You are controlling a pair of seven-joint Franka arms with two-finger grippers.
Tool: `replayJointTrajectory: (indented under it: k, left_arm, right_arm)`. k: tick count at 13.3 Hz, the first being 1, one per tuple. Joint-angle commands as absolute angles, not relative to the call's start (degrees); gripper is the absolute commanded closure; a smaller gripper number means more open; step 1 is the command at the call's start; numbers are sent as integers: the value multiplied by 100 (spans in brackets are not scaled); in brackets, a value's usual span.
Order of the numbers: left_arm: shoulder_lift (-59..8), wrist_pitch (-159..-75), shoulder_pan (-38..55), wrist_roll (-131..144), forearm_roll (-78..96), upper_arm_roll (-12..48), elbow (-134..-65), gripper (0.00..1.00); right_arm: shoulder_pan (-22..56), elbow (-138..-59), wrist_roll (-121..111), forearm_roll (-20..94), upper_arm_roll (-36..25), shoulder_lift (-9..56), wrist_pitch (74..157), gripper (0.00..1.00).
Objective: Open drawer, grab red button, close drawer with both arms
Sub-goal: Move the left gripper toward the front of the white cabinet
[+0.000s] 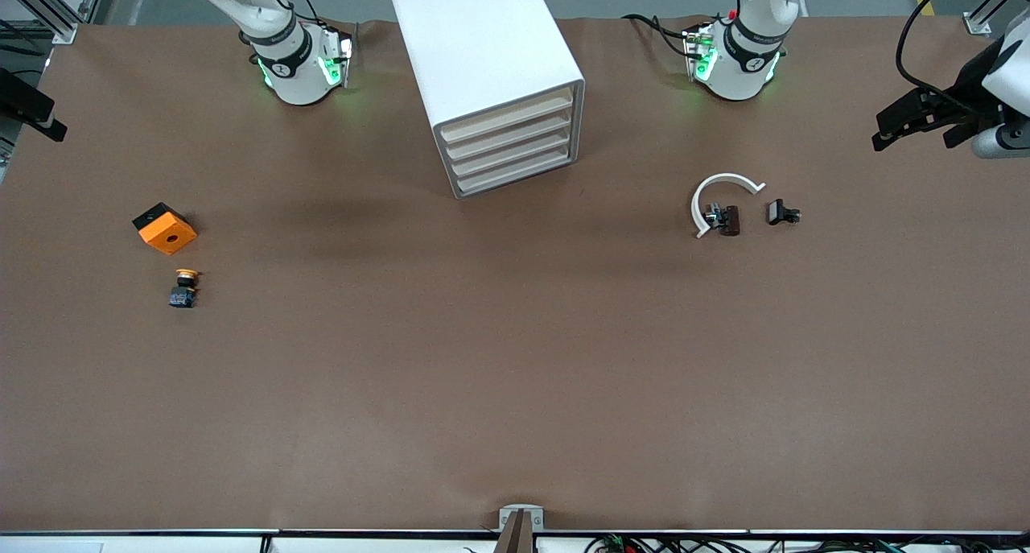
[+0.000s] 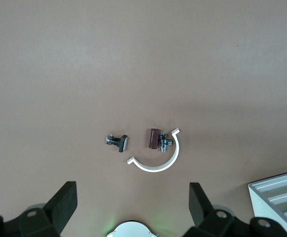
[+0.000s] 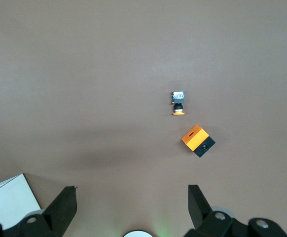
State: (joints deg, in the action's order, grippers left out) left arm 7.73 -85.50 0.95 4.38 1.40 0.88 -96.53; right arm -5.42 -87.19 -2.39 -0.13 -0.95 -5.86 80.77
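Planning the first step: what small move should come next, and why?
Probably bring the open left gripper toward the drawer fronts of the cabinet: all four are shut, no red button shows, and the open right gripper waits.

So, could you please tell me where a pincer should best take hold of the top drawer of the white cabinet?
Probably take the top drawer by the lip of its cream front, coming at the cabinet from its front, which is turned slightly toward the left arm's end. No knob shows; only the fronts' jutting edges offer a hold.
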Motion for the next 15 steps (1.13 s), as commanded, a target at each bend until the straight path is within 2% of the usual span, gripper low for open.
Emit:
replayJointTrajectory:
  k: [1,6,15]
  left_arm:
    - [800,-8560,158,334,26,44,-9668,0]
    - [765,-8429,158,448,26,53,-9668,0]
    - [-184,-8498,176,808,35,97,-9650,0]
  right_arm:
    - [-527,-8842,-167,26,-114,-712,8095,0]
    - [-527,-8842,-167,26,-114,-712,8104,0]
    - [-527,-8842,-167,26,-114,-712,8095,0]
